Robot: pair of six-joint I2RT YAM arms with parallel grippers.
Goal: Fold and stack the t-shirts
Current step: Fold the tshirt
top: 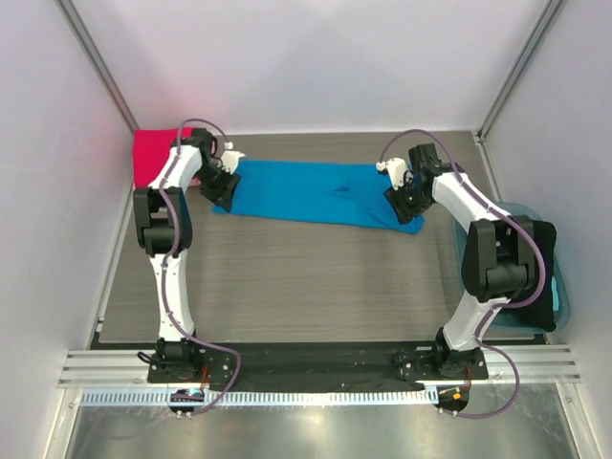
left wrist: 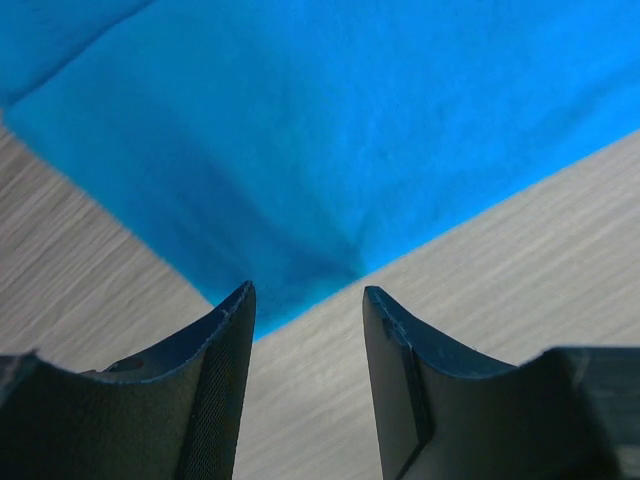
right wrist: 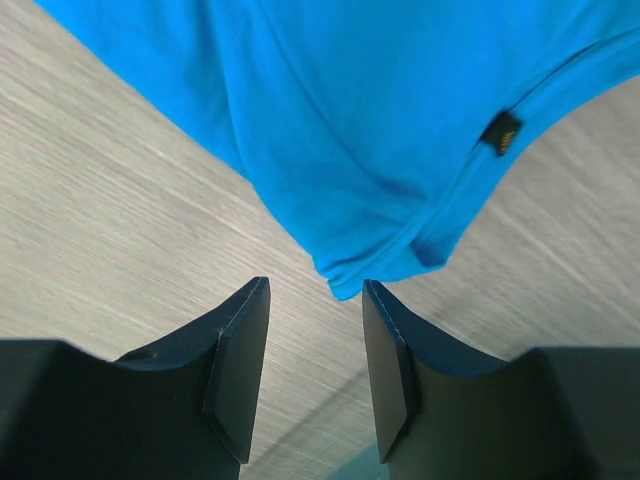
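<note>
A bright blue t-shirt (top: 316, 194) lies folded into a long strip across the far part of the table. My left gripper (top: 223, 194) is open just above its near left corner (left wrist: 300, 270), with nothing between the jaws. My right gripper (top: 405, 212) is open just above its near right corner (right wrist: 360, 270), also empty. A crimson red t-shirt (top: 153, 158) lies at the far left, behind the left arm. The pale pink t-shirt is out of view.
A translucent blue plastic tub (top: 550, 287) stands at the right edge beside the right arm. White walls close in the table on three sides. Bare wood-grain tabletop (top: 306, 282) lies between the blue shirt and the arm bases.
</note>
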